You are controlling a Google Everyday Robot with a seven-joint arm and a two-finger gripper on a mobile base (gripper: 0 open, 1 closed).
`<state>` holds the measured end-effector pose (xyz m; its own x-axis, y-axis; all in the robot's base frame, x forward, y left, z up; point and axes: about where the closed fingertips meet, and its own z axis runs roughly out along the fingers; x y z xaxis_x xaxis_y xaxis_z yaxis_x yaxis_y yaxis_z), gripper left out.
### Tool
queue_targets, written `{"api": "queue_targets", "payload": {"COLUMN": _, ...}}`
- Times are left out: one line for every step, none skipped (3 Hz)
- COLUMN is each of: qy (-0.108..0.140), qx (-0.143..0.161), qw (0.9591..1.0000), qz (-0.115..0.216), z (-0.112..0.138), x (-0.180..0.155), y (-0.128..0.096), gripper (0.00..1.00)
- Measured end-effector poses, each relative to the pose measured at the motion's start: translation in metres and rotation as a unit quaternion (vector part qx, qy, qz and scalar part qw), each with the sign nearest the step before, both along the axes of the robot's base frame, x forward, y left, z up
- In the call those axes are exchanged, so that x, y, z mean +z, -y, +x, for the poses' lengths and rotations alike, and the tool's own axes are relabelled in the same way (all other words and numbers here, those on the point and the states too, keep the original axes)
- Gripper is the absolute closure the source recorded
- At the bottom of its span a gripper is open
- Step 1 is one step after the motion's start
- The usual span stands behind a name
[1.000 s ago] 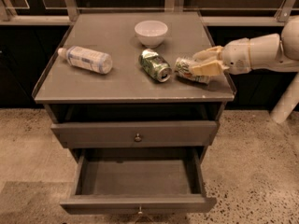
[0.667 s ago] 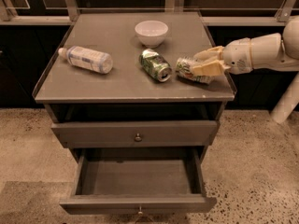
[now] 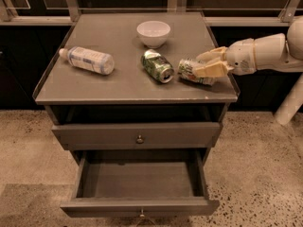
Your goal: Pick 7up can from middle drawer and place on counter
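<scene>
The 7up can (image 3: 189, 71), white with green and orange print, lies on its side on the counter (image 3: 118, 51) near the right front corner. My gripper (image 3: 202, 65) reaches in from the right, and its pale fingers (image 3: 212, 70) open around the can's right end. The can rests on or just above the counter top. The middle drawer (image 3: 137, 179) is pulled out below and its grey floor is bare. Its small knob (image 3: 141, 213) shows at the front centre.
A dented green can (image 3: 157, 66) lies just left of the 7up can. A white bowl (image 3: 153, 33) stands at the back centre. A plastic bottle (image 3: 87, 59) lies at the left. The drawer above (image 3: 139, 136) is closed. Speckled floor surrounds the cabinet.
</scene>
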<state>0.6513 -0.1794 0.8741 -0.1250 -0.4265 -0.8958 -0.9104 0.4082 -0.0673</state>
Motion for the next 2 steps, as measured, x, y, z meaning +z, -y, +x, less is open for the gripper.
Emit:
{"api": "queue_targets", "payload": {"qy": 0.000, "qx": 0.000, "qw": 1.0000, "qz": 0.000, "z": 0.0000, "x": 0.0000, "y": 0.0000, "gripper": 0.10}}
{"api": "queue_targets", "payload": {"qy": 0.000, "qx": 0.000, "qw": 1.0000, "qz": 0.000, "z": 0.0000, "x": 0.0000, "y": -0.0001, "gripper": 0.00}}
